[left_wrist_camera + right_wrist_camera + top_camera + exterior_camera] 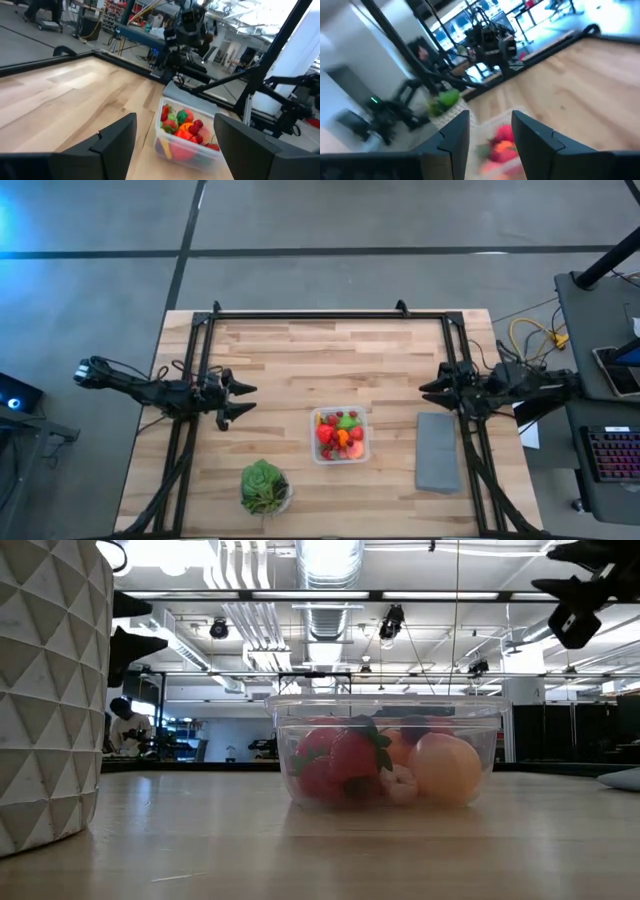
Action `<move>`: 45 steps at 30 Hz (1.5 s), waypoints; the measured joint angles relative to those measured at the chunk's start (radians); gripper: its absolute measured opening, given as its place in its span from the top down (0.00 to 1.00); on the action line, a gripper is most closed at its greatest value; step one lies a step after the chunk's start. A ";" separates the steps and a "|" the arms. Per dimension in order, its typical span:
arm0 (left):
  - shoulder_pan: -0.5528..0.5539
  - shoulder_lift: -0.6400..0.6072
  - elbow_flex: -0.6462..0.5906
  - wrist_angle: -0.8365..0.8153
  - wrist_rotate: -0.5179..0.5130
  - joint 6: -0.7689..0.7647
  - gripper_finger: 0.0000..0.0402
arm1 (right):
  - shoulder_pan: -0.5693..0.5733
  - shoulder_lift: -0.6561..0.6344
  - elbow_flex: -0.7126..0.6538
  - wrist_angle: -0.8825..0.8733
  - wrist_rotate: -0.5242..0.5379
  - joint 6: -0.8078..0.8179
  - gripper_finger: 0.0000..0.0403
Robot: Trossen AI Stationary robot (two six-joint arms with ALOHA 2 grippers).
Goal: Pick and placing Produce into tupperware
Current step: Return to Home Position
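The clear tupperware [340, 436] stands on the wooden table near its front middle, and the produce [339, 435] lies inside it: red berries, orange and green pieces. It also shows in the low view [385, 752], the left wrist view [185, 135] and the right wrist view [500, 145]. My left gripper [240, 400] is open and empty, above the table to the left of the container. My right gripper [432, 392] is open and empty, above the table to the container's right.
A leafy green plant in a white faceted bowl [264, 487] stands near the front edge, left of the container. A flat grey slab [438, 451] lies to its right. A black frame [330, 313] borders the table's far and side edges. A person [125, 725] shows in the room behind.
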 joint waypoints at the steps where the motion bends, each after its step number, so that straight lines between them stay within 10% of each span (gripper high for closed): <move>1: 0.000 0.007 0.000 -0.002 0.000 0.000 0.37 | 0.000 -0.003 0.000 0.007 0.002 0.055 0.65; 8: 0.000 0.049 -0.001 0.000 0.000 0.000 0.37 | 0.000 -0.002 0.023 -0.073 0.012 0.271 0.64; 15: 0.000 0.080 -0.001 0.000 0.000 0.000 0.37 | -0.031 -0.003 -0.016 -0.094 -0.079 0.087 0.66; 25: 0.000 0.110 -0.002 0.000 0.000 0.000 0.37 | -0.115 -0.003 -0.146 -0.092 -0.386 0.082 0.66; 45: 0.000 0.115 -0.002 0.000 0.000 0.000 0.37 | -0.092 -0.003 -0.164 -0.090 -0.235 0.069 0.67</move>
